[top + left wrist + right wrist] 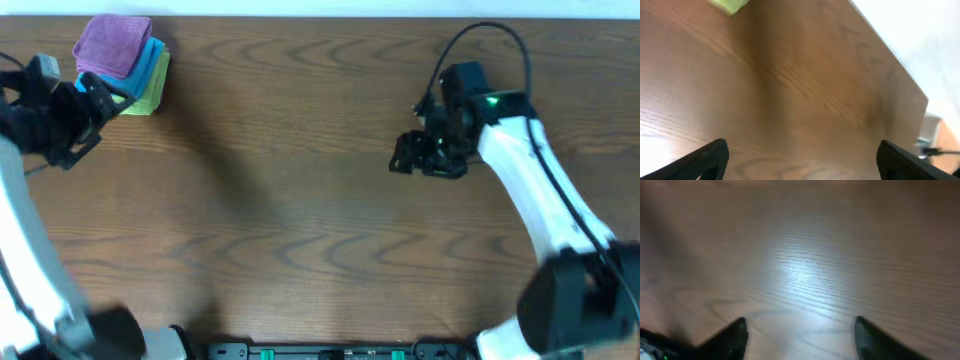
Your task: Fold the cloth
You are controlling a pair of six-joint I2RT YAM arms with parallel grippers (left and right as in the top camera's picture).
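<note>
The purple cloth (112,46) lies folded on top of a stack at the table's far left corner in the overhead view. My left gripper (88,112) is just below and left of that stack, open and empty; its wrist view shows two spread fingers (800,157) over bare wood. My right gripper (420,155) is at the right of the table, far from the cloth, open and empty, with its spread fingers (800,337) over bare wood.
A bright blue folded cloth (152,62) and a yellow-green folded cloth (152,92) lie under the purple one; a corner of the yellow-green cloth (730,5) shows in the left wrist view. The table's far edge (890,50) meets a white wall.
</note>
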